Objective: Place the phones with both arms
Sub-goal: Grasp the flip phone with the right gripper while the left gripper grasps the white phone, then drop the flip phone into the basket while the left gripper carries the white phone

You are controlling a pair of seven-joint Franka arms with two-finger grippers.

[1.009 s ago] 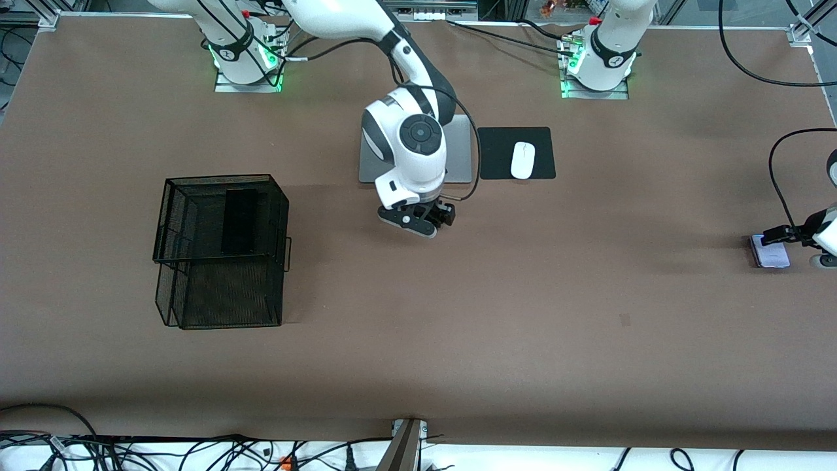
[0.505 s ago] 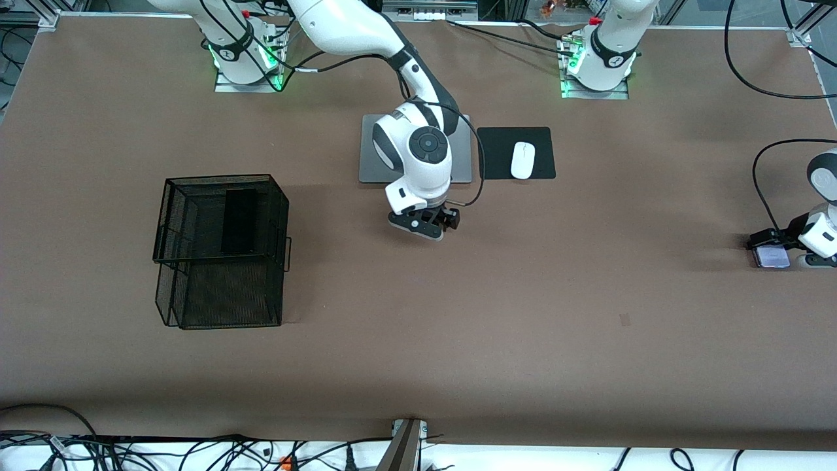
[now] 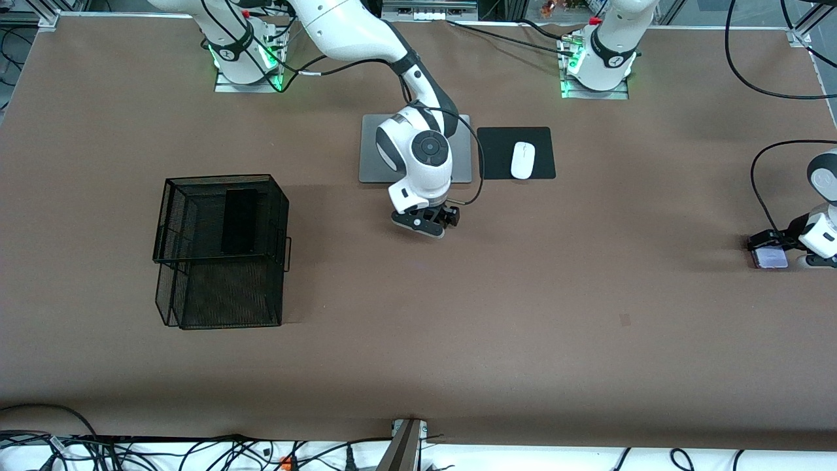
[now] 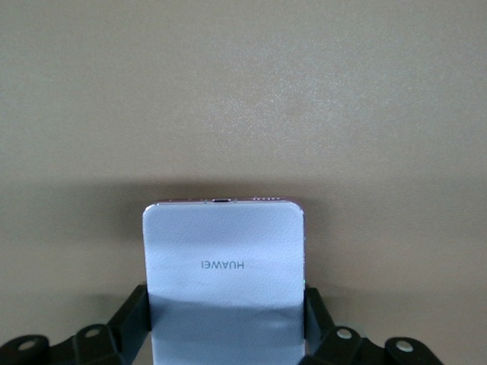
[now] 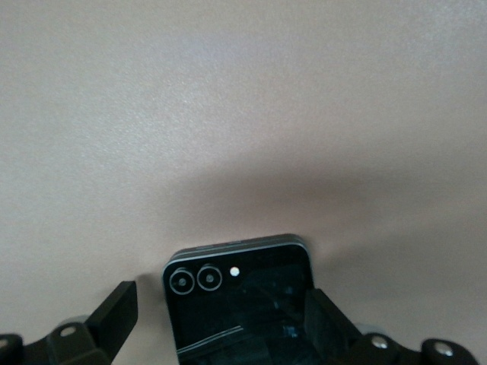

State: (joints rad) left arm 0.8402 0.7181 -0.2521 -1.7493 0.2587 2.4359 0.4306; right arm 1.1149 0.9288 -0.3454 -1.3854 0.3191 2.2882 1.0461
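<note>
While the left gripper (image 3: pixel 766 243) sits low at the left arm's end of the table (image 3: pixel 523 314), its fingers (image 4: pixel 135 308) press against both side edges of the pale lavender phone (image 4: pixel 224 266), which lies flat on the table with HUAWEI lettering showing; grasping it. Right gripper (image 3: pixel 428 221) is down near mid-table, just nearer the front camera than the grey laptop (image 3: pixel 373 154), and straddles the small squarish black phone (image 5: pixel 242 304), two camera rings visible. One finger (image 5: pixel 114 312) stands clear of the phone's edge with a gap, the other close by its opposite edge, so released, not gripping. From the front this black phone is hidden under the right gripper and wrist. Long black phone (image 3: pixel 239 221) rests inside the upper tier of the black mesh basket (image 3: pixel 222 252), toward the right arm's end of the table. White computer mouse (image 3: pixel 522 159) sits on a black mouse pad (image 3: pixel 497 154) beside the laptop, toward the left arm's side. Right arm's forearm crosses over part of the laptop. Cables run along the table edge nearest the front camera.
</note>
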